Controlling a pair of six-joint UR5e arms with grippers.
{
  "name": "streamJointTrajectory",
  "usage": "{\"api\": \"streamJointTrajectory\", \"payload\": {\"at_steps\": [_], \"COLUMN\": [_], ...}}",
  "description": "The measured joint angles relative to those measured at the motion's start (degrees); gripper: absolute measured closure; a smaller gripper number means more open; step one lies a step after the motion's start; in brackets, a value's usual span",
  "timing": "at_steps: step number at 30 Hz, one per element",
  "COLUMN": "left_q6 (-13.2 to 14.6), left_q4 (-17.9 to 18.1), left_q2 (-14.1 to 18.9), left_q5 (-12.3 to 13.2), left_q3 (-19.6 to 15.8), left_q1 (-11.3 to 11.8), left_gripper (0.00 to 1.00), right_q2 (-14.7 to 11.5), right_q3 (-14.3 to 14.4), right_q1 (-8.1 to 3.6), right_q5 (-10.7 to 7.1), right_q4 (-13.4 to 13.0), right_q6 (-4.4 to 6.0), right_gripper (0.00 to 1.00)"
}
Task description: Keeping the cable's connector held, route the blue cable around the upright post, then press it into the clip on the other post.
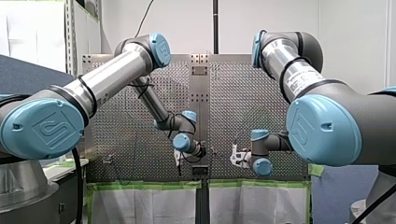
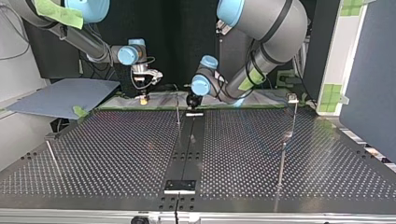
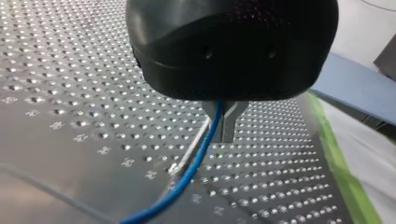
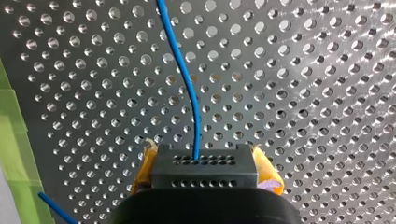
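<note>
While the black connector [image 4: 204,179] is being clamped between the right gripper's [image 4: 204,158] yellow pads [image 4: 266,170] above the perforated table [image 4: 308,93], the blue cable [image 4: 187,79] is being pinched above it by the left gripper's [image 3: 223,119] metal fingers [image 3: 229,128].

- The perforated table [image 2: 116,154] fills the top view, dark, with holes all across it.
- Down its middle runs a plain central strip [image 2: 189,149], with a metal plate [image 2: 180,186] at the near end and a small pale plate [image 2: 194,114] at the far end.
- A thin post [image 2: 178,112] stands upright just beside the strip's far end.
- At the view's right, a taller post [image 2: 295,116] stands near the far edge.
- At the left, a slim rod [image 2: 53,158] stands tilted.
- Green tape [image 2: 261,95] lines the far edge.
</note>
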Motion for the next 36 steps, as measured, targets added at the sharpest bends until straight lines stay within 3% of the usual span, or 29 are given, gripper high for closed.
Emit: {"api": "streamJointTrajectory", "payload": {"at_steps": [15, 24, 36], "left_q6": [-0.02, -0.19, -1.4], "left_q4": [-2.07, -2.44, -3.4], "left_q2": [0.0, -0.02, -2.08], "left_q5": [-3.33, -2.57, 1.0], "left_q3": [0.85, 0.85, 0.87], "left_q1": [0.89, 1.1, 0.86], "left_gripper": [1.0, 1.0, 1.0], "right_q2": [0.0, 0.07, 0.22], "right_q3": [-2.07, -2.37, -2.4], "right_q1": [-2.59, -3.15, -3.36], "right_q5": [-0.11, -0.11, -0.82], "right_q4": [2.27, 2.42, 2.11], "right_q6": [-0.26, -0.45, -1.07], "right_gripper": [1.0, 1.0, 1.0]}}
